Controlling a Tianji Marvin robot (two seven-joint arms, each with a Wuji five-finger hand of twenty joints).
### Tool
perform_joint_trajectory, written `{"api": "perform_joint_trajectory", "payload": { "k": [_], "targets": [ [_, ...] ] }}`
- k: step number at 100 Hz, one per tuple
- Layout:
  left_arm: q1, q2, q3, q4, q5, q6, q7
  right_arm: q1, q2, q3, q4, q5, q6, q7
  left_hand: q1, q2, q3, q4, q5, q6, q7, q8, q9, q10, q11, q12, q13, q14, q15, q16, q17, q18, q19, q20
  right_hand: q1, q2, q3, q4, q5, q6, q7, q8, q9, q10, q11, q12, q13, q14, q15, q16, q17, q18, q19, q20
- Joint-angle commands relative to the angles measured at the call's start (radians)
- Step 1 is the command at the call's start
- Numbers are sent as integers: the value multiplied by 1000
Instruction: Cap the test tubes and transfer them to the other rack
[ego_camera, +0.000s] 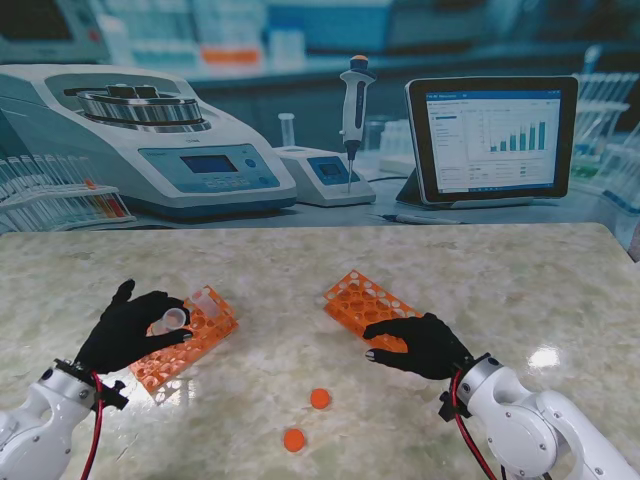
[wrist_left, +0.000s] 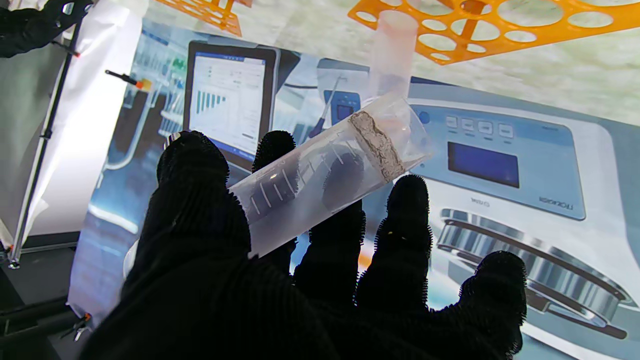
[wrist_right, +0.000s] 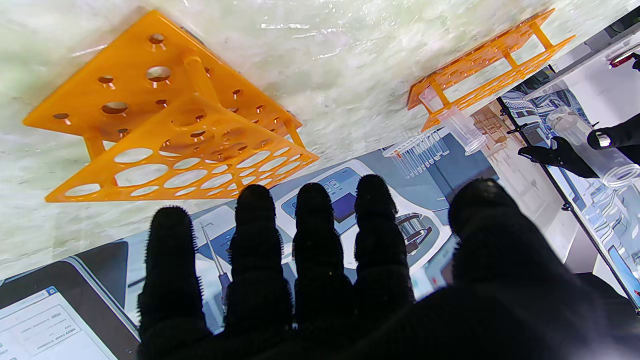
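Observation:
My left hand (ego_camera: 130, 330) (wrist_left: 250, 280) is closing on a clear uncapped test tube (ego_camera: 170, 320) (wrist_left: 325, 175), held tilted above the left orange rack (ego_camera: 185, 345) (wrist_left: 500, 25). A second clear tube (ego_camera: 205, 300) (wrist_left: 395, 50) stands in that rack. My right hand (ego_camera: 420, 343) (wrist_right: 325, 280) is open, with its fingers stretched out at the near end of the right orange rack (ego_camera: 365, 298) (wrist_right: 165, 135), which holds no tubes. Two orange caps (ego_camera: 320, 398) (ego_camera: 294, 439) lie on the table between my arms. The right wrist view also shows the left rack (wrist_right: 480, 60) in the distance.
The marble-patterned table (ego_camera: 520, 280) ends at a printed lab backdrop with a centrifuge (ego_camera: 150, 135), a pipette (ego_camera: 355, 100) and a tablet (ego_camera: 490, 140). The table's right edge runs close beyond my right arm.

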Motion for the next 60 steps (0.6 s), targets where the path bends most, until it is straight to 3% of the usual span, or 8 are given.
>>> {"api": "perform_joint_trajectory", "payload": {
  "k": [1,35,43,60],
  "targets": [
    [7,-3,7,-26,1,-9,1,-8,-2,-1,-5,0,0,0,114,218,78,15,71,-126,73,34,47,7,20,28,52,10,15,21,10,46,48,39,3,28,-18,16,-15,6,-7,5,2,1,8,9,-21,2,-16,14,-10,-4,-10,-2],
    [-14,-3,54,-77,-38,-30,-26,-19,-2,6,-16,1,-7,-2,129,213,78,16,49,-124,102,68,188,-36,148,199,273,-36,148,121,162,95,307,56,3,28,-18,16,-15,6,-7,5,3,2,8,9,-21,3,-16,14,-8,-4,-8,-1],
    [-23,-2,70,-87,-59,-30,-44,-21,-2,6,-17,1,-7,-2,128,213,78,16,40,-128,108,71,190,-59,248,331,315,-51,212,187,188,98,386,39,4,28,-18,16,-14,7,-7,5,3,3,8,9,-21,2,-16,14,-8,-4,-8,-1],
    [-42,4,103,-104,-109,-23,-97,-20,-2,5,-17,1,-10,-2,132,198,80,18,37,-128,117,84,177,-50,429,529,378,-60,354,326,275,95,505,51,4,27,-18,16,-15,0,-6,6,2,3,8,9,-20,3,-15,14,-6,-5,-7,-1]
  ]
}}
